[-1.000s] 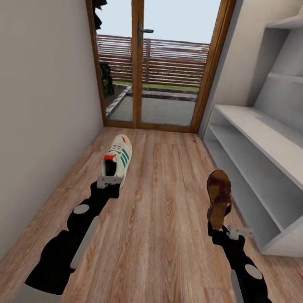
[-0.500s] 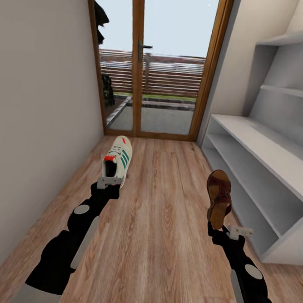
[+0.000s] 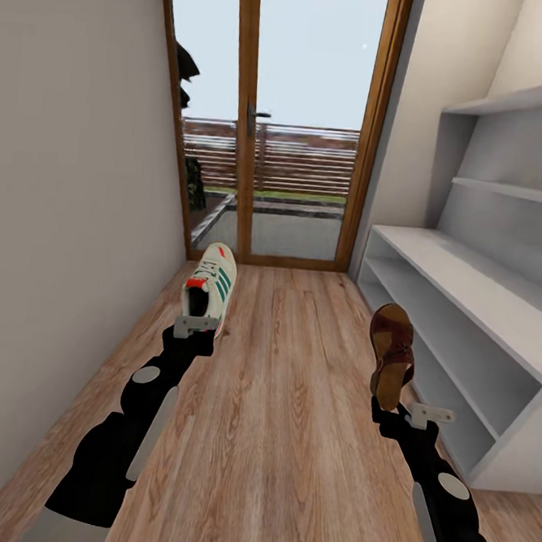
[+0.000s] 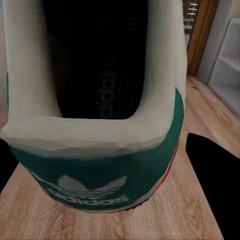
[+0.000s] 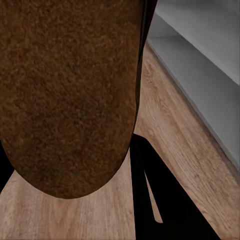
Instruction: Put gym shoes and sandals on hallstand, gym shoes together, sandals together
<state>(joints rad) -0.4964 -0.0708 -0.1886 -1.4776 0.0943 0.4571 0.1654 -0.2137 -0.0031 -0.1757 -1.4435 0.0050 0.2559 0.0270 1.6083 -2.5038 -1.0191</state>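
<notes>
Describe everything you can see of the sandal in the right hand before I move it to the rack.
The sandal is dark reddish-brown, leather-looking, with straps over a brown footbed and a tan sole edge. The right hand grips it at the heel end, toe pointing away toward the glass door. It hangs above the wood floor, touching nothing else, just left of the white hallstand's low shelf openings. In the right wrist view its grainy brown footbed looms close; the straps are hidden there.
</notes>
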